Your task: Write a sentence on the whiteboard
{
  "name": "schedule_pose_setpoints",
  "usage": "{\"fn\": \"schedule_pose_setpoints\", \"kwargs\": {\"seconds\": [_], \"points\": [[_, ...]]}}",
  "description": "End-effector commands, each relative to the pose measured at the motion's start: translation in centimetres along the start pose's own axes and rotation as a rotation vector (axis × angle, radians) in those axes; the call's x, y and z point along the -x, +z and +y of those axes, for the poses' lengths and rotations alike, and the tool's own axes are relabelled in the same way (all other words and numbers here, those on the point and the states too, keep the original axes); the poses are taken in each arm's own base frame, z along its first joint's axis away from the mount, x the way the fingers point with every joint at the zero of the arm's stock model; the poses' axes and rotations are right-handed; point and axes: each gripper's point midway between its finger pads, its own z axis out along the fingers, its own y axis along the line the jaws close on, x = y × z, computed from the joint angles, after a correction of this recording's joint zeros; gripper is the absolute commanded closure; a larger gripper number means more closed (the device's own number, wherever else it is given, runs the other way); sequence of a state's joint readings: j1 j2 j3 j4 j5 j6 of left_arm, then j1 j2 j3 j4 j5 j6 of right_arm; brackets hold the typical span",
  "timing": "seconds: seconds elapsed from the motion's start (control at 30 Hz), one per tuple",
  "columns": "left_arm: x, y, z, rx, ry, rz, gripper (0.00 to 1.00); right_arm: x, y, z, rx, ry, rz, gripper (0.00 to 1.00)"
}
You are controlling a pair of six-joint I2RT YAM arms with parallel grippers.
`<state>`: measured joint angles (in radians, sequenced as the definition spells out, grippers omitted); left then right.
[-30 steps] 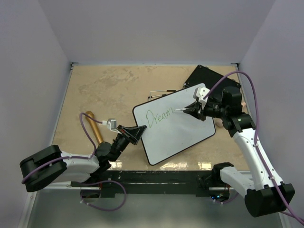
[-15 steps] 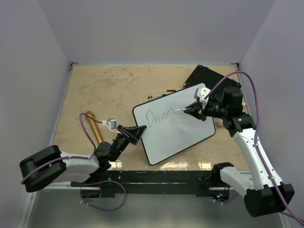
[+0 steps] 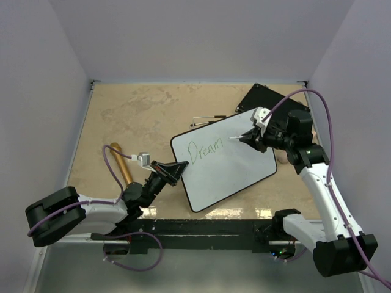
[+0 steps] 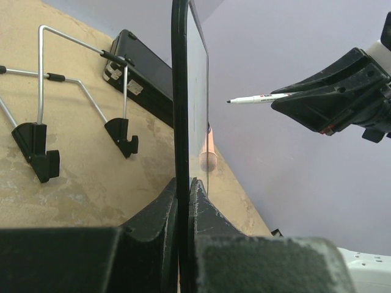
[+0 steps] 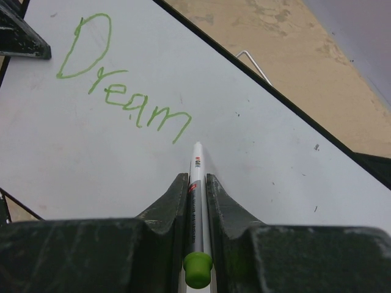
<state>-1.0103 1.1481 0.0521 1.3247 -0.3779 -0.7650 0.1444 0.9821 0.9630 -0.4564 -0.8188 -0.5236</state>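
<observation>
The whiteboard (image 3: 227,176) is tilted on the table with "Dream" (image 3: 204,150) written on it in green. My left gripper (image 3: 181,168) is shut on its left edge. In the left wrist view the whiteboard (image 4: 180,110) shows edge-on between the closed jaws of that gripper (image 4: 183,190). My right gripper (image 3: 249,138) is shut on a white marker (image 3: 237,139) with a green end cap. In the right wrist view the marker (image 5: 196,177) points at the whiteboard (image 5: 275,152) just right of the word's last letter. Seen from the left wrist, the marker (image 4: 256,97) has its tip off the surface.
A black case (image 3: 269,101) lies at the back right, partly under the whiteboard. A wire stand (image 3: 204,119) with black feet lies behind the whiteboard. A brass-coloured cylinder (image 3: 121,163) lies at the left. A small pinkish object (image 3: 281,160) sits by the whiteboard's right edge.
My right gripper has drawn the marker slightly up and to the right, away from the end of "Dream". The left gripper and the whiteboard have not moved.
</observation>
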Motion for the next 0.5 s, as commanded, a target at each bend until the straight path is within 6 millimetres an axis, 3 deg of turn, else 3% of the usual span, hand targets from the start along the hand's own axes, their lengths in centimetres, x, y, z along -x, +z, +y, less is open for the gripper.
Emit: {"fn": "schedule_pose_setpoints", "kwargs": {"seconds": [0.0,0.13,0.3,0.47], "points": [[-1.0,-1.5,2.0,0.015,0.138,0.036,1.00,-0.1,0.2,-0.9,-0.020,0.028,0.012,1.00],[-1.0,-1.5,1.9,0.012,0.138,0.038,1.00,-1.4,1.1,-0.9,0.005,0.062,0.025,1.00],[-1.1,-1.4,1.9,0.011,0.136,0.037,1.00,0.2,1.7,-1.7,-0.008,0.066,-0.029,1.00],[-1.2,-1.4,1.9,0.012,0.136,0.040,1.00,0.2,2.7,-1.1,0.025,0.085,-0.035,1.00]]}}
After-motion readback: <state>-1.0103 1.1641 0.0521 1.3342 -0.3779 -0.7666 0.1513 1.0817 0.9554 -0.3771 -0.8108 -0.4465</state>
